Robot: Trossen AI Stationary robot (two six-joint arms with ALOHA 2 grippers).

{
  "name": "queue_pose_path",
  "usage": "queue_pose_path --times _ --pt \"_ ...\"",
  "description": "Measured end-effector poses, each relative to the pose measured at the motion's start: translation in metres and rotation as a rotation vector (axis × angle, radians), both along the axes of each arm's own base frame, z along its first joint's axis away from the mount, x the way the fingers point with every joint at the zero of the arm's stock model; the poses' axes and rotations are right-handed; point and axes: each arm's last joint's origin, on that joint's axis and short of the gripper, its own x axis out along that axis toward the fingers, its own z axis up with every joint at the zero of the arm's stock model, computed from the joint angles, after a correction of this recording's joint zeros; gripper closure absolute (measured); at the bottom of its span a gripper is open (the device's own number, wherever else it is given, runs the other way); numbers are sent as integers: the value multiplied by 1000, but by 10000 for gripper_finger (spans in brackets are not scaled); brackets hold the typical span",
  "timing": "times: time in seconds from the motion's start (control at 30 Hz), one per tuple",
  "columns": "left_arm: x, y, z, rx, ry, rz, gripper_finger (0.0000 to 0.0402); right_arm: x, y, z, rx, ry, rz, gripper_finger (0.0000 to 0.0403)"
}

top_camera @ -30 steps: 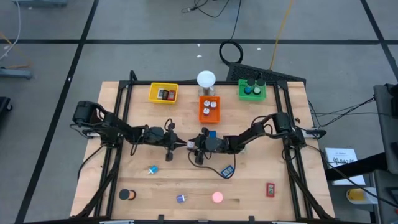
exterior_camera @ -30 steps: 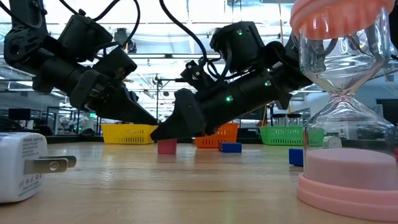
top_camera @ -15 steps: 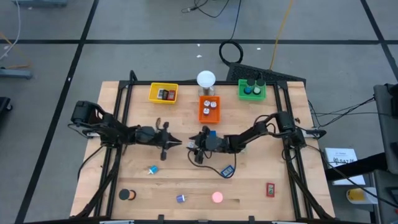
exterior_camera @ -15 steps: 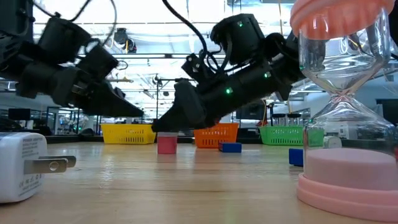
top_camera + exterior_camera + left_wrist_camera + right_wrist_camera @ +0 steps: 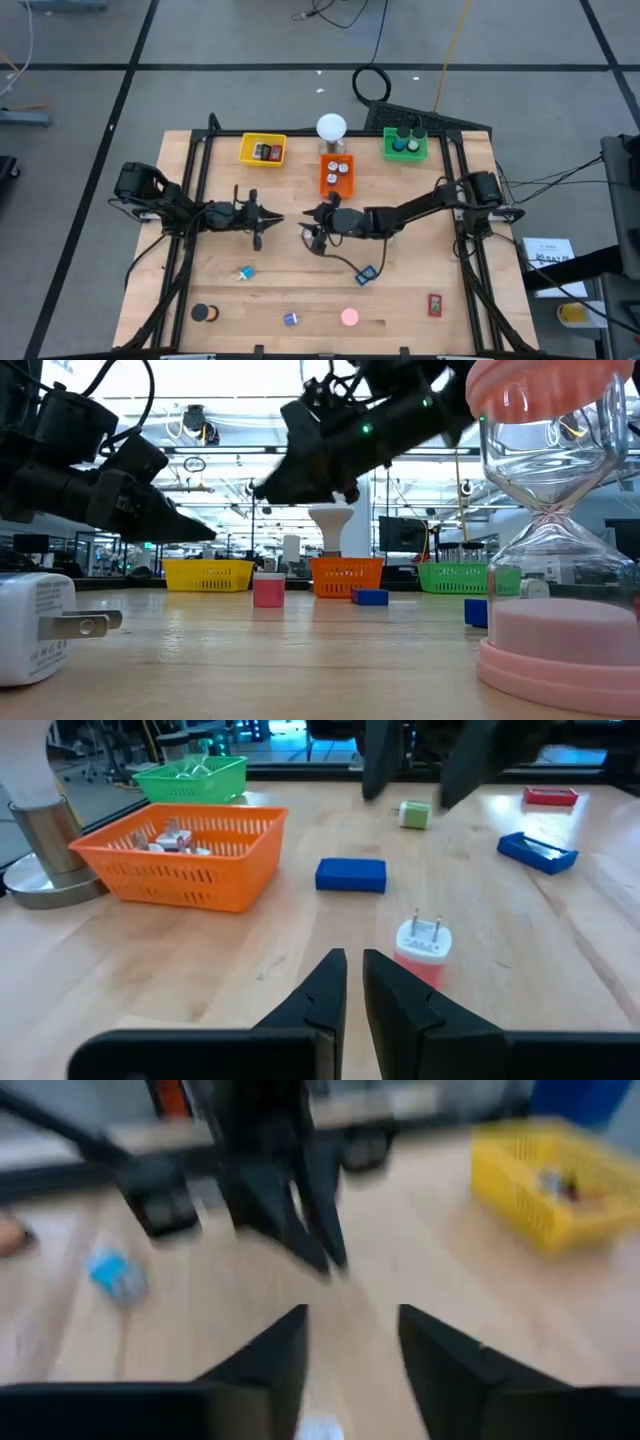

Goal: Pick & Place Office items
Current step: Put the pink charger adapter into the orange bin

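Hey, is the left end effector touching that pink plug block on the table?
Apart. The left wrist view shows the left end effector short of the pink plug block, with bare wood between them.

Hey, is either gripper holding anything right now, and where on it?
Nothing: the left gripper is shut and empty, the right gripper open and empty.

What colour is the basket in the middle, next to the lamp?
Orange. The basket shows best in the left wrist view, with small items inside.

Right wrist view was smeared; the yellow tray's (image 5: pixel 545 1185) contents and a blue item (image 5: pixel 115 1275) couldn't be identified.
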Motion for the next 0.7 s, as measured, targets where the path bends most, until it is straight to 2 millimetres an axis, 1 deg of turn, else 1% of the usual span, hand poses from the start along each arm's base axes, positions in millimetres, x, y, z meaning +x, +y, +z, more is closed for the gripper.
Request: queue_pose_path --times 0.1,0.17,0.23,0.3,0.37,0.43,0.57,0.7 --pt "1 0 0 -1 -3 0 360 7 -5 11 101 149 -27 332" --pt "1 0 1 -1 -4 0 360 11 -8 17 130 242 -65 363" --pt "1 0 0 -1 -4 -1 360 16 -10 22 135 301 -79 377" --pt "1 0 0 -2 -4 -1 360 18 -10 27 139 351 -82 377" --pt "1 0 0 -1 -4 -2 360 23 -8 33 176 347 -42 363" --pt "1 0 0 -2 -4 -2 360 24 -6 34 216 359 -8 340" --pt "1 0 0 -3 -4 -5 360 22 -5 31 255 388 17 277" --pt "1 0 0 -3 -4 -5 360 24 -5 20 247 423 9 208"
